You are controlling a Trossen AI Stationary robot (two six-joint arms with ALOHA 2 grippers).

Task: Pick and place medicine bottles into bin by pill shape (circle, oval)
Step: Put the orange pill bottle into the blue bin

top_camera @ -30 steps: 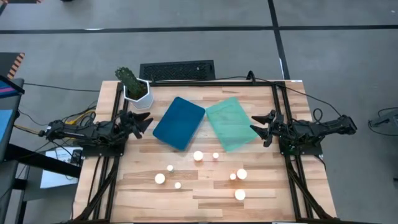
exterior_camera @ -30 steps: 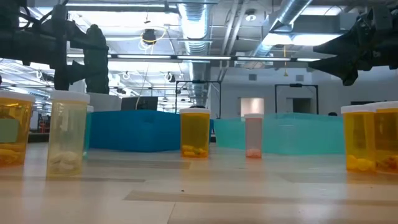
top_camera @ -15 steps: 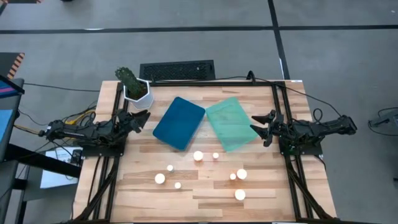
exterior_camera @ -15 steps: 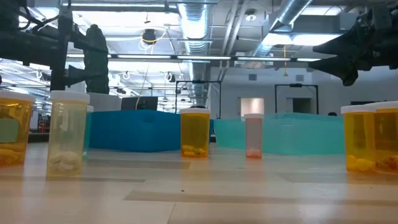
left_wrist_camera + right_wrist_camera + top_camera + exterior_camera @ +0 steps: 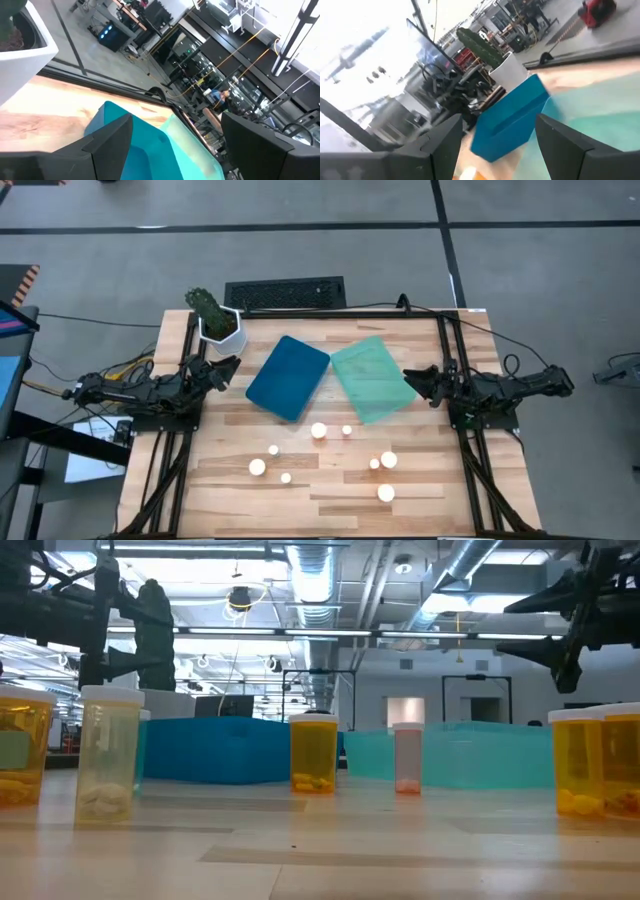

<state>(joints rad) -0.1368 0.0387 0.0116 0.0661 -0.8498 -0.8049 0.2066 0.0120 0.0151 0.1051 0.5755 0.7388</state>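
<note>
Several medicine bottles with white caps and amber bodies stand upright on their bases on the near half of the wooden table. Behind them lie two trays side by side, the dark blue bin and the mint green bin. At the table's left edge my left gripper hovers open, pointing level toward the blue bin. My right gripper hovers open at the right edge, beside the green bin. Neither has anything between its fingers.
A white hexagonal pot with a cactus stands at the far left corner, close to my left gripper. A black keyboard lies beyond the table's far edge. Bare wood shows along the near edge, in front of the bottles.
Both grippers have rolled about their pointing lines while staying in place. The left one turned a little early in the second. The right one turned more in the last half-second, so its fingers now look narrower from above. No bottle or tray has moved.
</note>
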